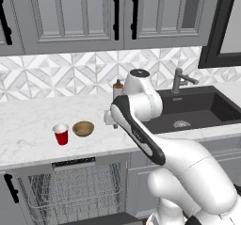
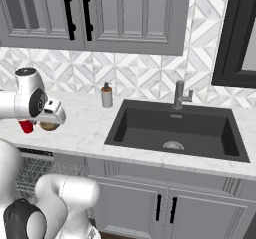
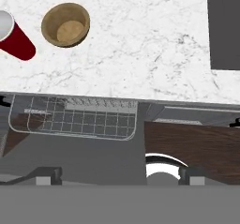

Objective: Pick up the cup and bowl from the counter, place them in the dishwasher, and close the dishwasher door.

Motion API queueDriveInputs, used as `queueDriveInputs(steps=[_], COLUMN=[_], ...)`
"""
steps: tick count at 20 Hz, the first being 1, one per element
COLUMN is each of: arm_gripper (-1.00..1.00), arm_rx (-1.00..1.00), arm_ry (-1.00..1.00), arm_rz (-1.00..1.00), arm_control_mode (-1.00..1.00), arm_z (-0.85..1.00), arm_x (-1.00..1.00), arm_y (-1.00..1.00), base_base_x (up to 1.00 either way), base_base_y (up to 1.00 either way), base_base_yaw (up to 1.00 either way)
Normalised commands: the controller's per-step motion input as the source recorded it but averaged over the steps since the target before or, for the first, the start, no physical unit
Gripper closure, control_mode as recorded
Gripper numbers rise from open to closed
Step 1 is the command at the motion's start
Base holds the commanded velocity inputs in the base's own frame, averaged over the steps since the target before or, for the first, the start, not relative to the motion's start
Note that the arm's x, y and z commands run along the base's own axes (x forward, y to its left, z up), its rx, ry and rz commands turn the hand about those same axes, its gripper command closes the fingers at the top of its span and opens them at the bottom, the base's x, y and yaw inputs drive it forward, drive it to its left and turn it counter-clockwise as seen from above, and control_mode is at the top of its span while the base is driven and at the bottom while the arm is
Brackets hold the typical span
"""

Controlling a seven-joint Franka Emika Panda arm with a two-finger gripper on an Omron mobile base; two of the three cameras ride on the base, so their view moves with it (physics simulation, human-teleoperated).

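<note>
We see the cup (image 1: 61,134) and bowl (image 1: 83,128) just beside each other on the counter (image 1: 28,125), left of centre in the left base view and at the upper left of the hand view. Below them the dishwasher (image 1: 75,191) stands open, its rack showing. The gripper (image 3: 119,176) hovers over the counter's front edge, empty; its fingertips sit far apart, so we judge them spread. The cup looks light and easy to tip: we'd pinch its wall near the rim. The bowl seems stiff and shallow; we'd grip across its rim.
</note>
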Motion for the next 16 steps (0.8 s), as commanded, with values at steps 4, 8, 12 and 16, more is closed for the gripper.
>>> queueDriveInputs(steps=[4, 8, 12, 16], arm_gripper=[-1.0, -1.0, -1.0, -1.0], arm_rx=[0.0, 0.0, 0.0, 0.0], arm_ry=[0.02, 0.02, 0.01, 0.0], arm_rz=[0.0, 0.0, 0.0, 0.0], arm_control_mode=[-1.0, -1.0, -1.0, -1.0], arm_z=[-0.09, 0.0, -0.03, -0.16], arm_x=[0.04, 0.06, 0.11, 0.13], arm_y=[0.63, 0.46, 0.48, 0.41], base_base_x=[0.0, 0.0, 0.0, 0.0], base_base_y=[0.0, 0.0, 0.0, 0.0], base_base_yaw=[0.0, 0.0, 0.0, 0.0])
